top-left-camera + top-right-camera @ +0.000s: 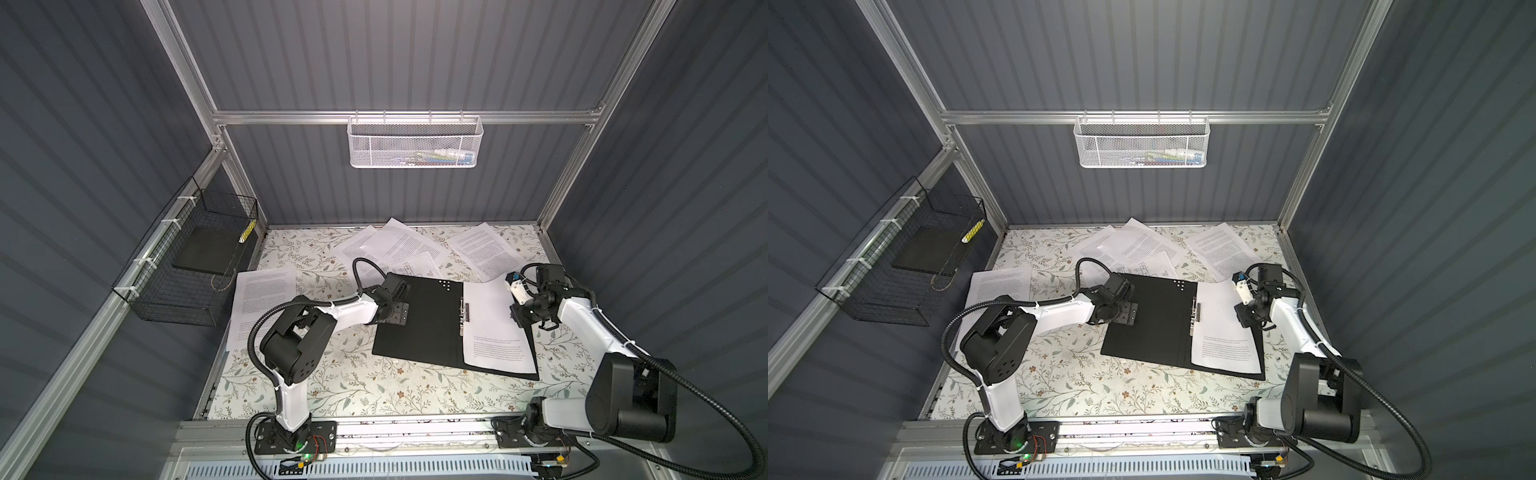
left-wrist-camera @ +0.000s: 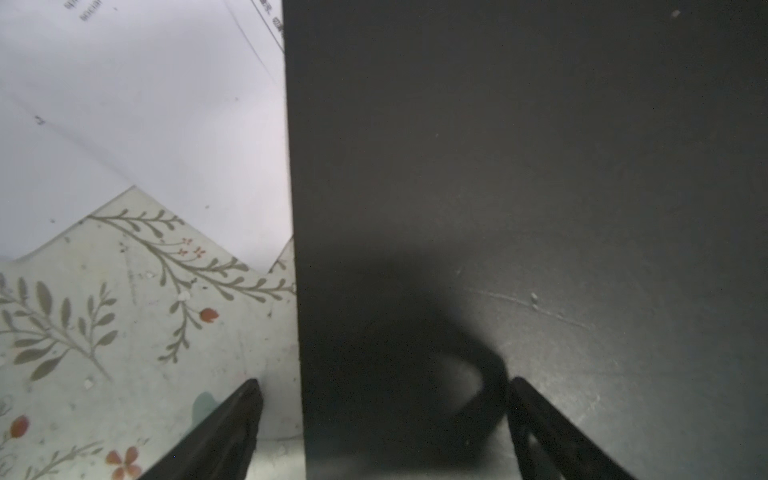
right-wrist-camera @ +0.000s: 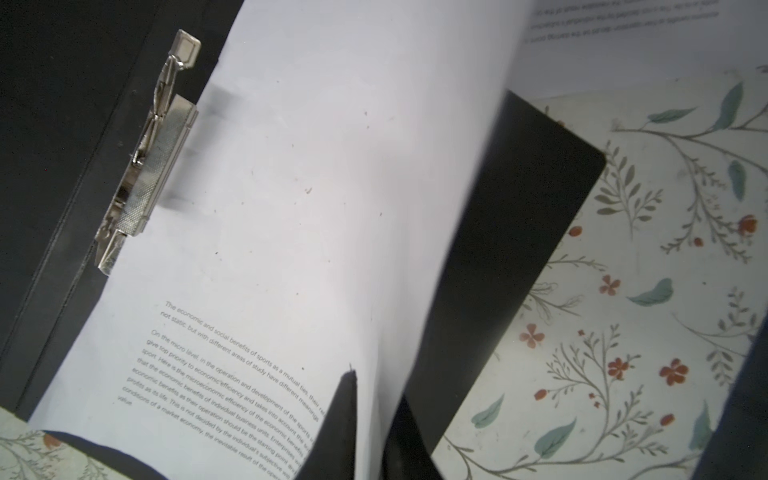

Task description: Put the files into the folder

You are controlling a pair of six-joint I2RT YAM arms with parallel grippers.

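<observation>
White "benefits of sports" sheet [image 3: 291, 187] between right claw's opening fingers; left claw [image 2: 384, 382] wide, empty.

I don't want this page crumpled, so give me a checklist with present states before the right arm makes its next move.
1. Folder lies open, black inside up: ok.
2. Sheet lies over the folder's right half, beside the metal clip: ok.
3. Sheet tucked under the clip: cannot tell.
4. Right gripper opening slightly around the sheet's lifted edge: ok.
5. Left gripper open, straddling the folder's left edge: ok.
6. Loose sheets all filed: not ok, several lie on the table.
</observation>
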